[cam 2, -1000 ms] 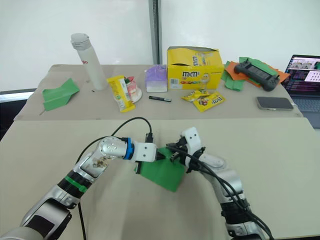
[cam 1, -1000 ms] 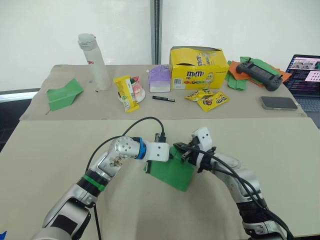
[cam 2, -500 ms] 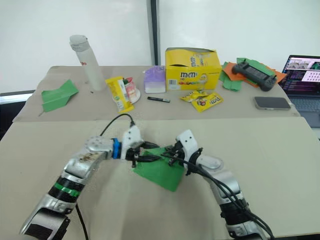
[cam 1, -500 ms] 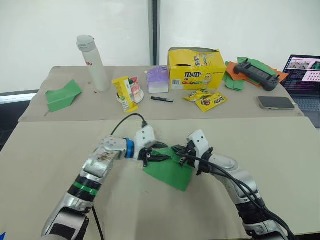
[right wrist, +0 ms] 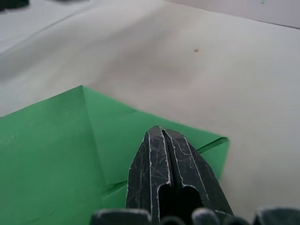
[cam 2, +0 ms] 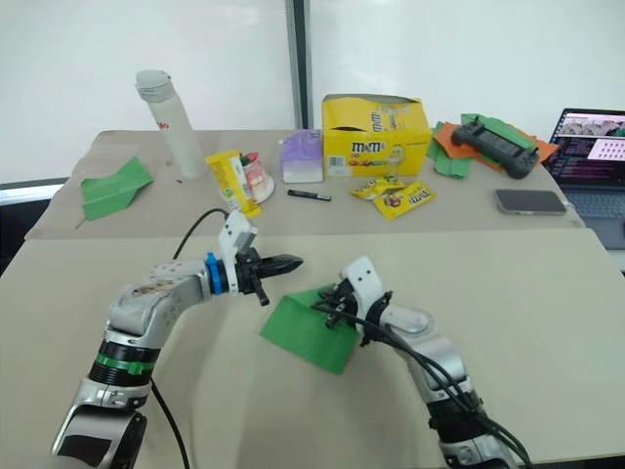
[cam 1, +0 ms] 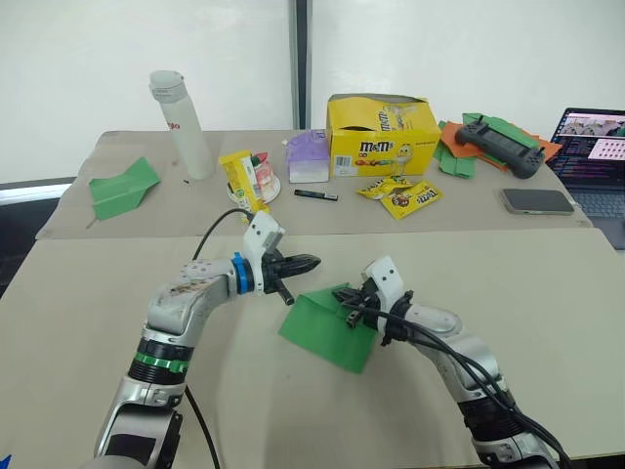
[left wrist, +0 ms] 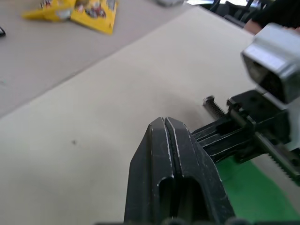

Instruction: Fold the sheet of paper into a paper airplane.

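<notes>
The paper lies part-folded. The right gripper, fingers pressed together, pins a flap; the left gripper — also closed — hovers above. Next: crease that flap flat.

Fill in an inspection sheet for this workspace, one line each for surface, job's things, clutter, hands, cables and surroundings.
Surface: beige table, a second one behind it.
Job's things: sheet of paper, green, partly folded, lying flat.
Clutter: white bottle, yellow candy box, candy packets, phone, game controller, separate green paper plane, all on the rear table.
Hands: left hand shut, raised clear of the paper; right hand shut, over the paper's upper edge.
Cables: black cables along both arms.
Surroundings: white wall; laptop at right.
</notes>
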